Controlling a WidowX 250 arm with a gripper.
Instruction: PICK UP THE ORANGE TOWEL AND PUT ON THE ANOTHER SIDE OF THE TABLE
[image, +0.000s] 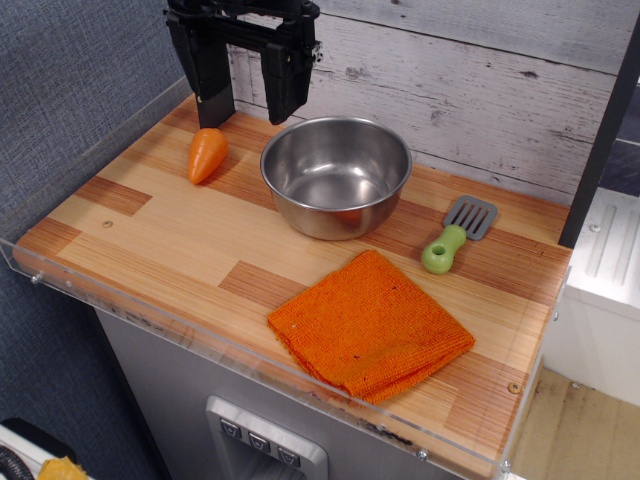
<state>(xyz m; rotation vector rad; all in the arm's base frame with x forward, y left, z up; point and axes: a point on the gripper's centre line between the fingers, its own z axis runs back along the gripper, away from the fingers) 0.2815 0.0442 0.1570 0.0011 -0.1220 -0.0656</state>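
The orange towel (368, 324) lies folded flat on the front right part of the table (160, 235), close to the clear front rim. My gripper (246, 108) hangs at the back left, above the table's far edge, with its two black fingers apart and nothing between them. It is well away from the towel, to the left of the steel bowl and beside the carrot.
A steel bowl (336, 175) stands at the back middle. A small orange plastic carrot (207, 154) lies at the back left, just below my gripper. A spatula with a green handle (457, 236) lies at the right. A clear acrylic rim (200, 335) edges the table.
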